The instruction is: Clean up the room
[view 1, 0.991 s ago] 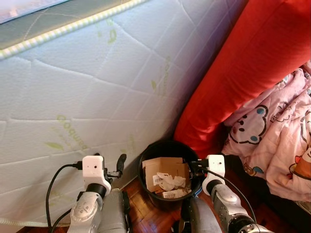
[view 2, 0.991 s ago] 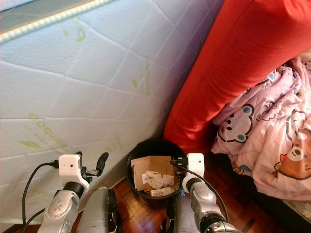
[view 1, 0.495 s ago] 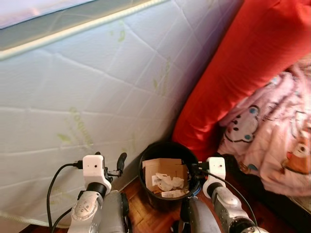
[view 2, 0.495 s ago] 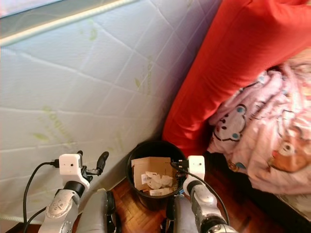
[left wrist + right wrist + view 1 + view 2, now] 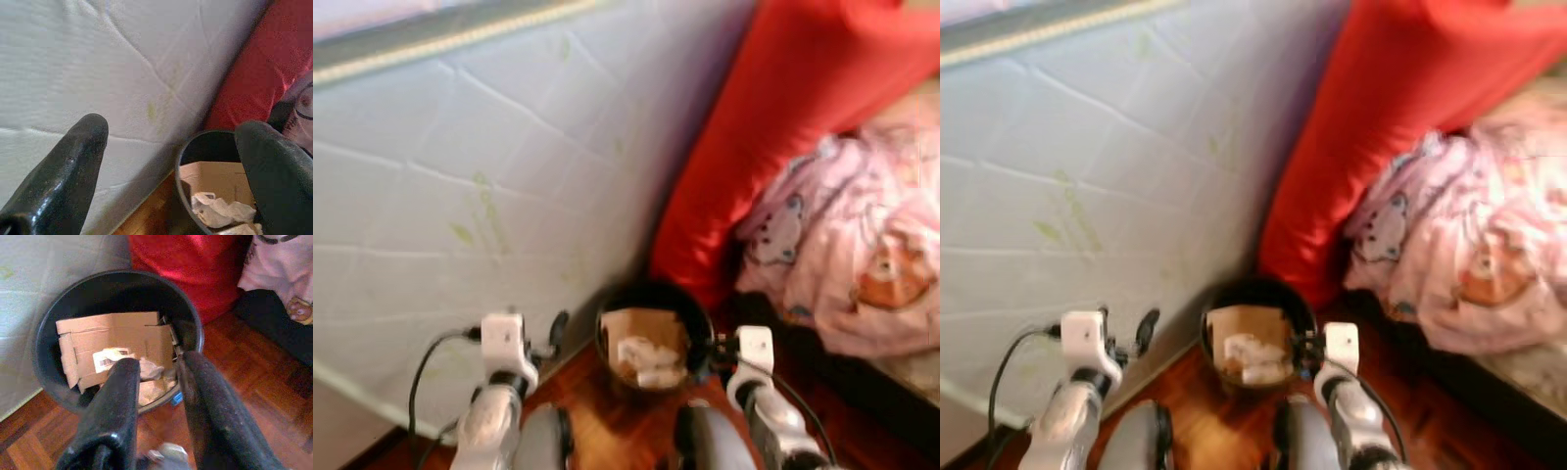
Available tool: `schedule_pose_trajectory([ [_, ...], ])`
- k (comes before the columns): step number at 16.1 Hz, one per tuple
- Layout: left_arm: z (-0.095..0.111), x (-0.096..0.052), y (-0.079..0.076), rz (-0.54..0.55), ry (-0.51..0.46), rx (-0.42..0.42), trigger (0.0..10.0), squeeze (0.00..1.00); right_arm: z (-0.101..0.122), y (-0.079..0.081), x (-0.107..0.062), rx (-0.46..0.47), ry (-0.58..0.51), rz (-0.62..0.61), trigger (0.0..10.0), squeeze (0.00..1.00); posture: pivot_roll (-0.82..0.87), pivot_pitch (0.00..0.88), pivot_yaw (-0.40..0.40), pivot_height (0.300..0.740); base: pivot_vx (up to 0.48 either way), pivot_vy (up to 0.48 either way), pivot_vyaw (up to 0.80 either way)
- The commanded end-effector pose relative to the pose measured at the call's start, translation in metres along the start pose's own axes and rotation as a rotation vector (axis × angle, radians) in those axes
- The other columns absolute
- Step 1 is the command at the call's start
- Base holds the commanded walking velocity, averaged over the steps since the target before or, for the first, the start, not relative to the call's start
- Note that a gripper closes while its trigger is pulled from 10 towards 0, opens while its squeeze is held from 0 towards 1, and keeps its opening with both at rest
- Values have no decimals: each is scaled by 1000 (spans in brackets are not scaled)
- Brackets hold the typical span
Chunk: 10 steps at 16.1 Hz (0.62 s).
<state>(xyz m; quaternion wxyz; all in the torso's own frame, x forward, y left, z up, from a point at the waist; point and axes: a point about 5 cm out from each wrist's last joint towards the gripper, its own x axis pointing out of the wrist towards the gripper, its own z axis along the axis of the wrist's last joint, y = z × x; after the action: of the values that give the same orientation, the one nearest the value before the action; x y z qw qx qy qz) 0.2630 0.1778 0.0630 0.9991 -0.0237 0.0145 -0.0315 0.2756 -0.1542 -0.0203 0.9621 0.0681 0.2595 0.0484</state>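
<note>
Black bin [image 5: 49,323] on the wooden floor [image 5: 254,382] at 6 o'clock in the head views, wedged between the white mattress [image 5: 460,176] at 10 o'clock and the red cushion [image 5: 773,127] at 1 o'clock. Pink bedding [image 5: 862,255] out at 3 o'clock.

Holding a flattened cardboard box [image 5: 117,340] and crumpled paper [image 5: 215,210]. Bin upright, mouth opening straight up, long axis vertical; cardboard leaning against the inner wall, long side lying across the opening.

Left gripper [image 5: 171,161] at 8 o'clock of the bin, fingers spread wide and empty. Right gripper [image 5: 156,396] at 4 o'clock just above the rim, fingers parted by a narrow gap, gripping nothing.

Head views blurred. Probably a turn away to look for more litter: best done slowly, grippers kept clear of the rim, bin left standing.
</note>
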Motion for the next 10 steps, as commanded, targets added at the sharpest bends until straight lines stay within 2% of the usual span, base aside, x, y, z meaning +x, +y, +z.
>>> schedule_pose_trajectory([
  [1,-9,-5,0,8,39,-4,10000,0,-5,-2,-2,3,20,-8,10000,0,86,127,-57,616,0,0,0],
  [3,-15,-5,1,8,66,-11,10000,0,-5,-2,-3,29,4,2,10000,0,89,126,-56,616,0,0,0],
  [7,-31,-5,6,21,141,-20,10000,0,-15,-8,-7,27,44,-35,10000,0,90,116,-51,646,0,0,0],
  [10,-58,-4,16,45,302,-72,10000,0,-37,-21,-17,34,130,-91,10000,0,92,94,-46,676,0,0,0],
])
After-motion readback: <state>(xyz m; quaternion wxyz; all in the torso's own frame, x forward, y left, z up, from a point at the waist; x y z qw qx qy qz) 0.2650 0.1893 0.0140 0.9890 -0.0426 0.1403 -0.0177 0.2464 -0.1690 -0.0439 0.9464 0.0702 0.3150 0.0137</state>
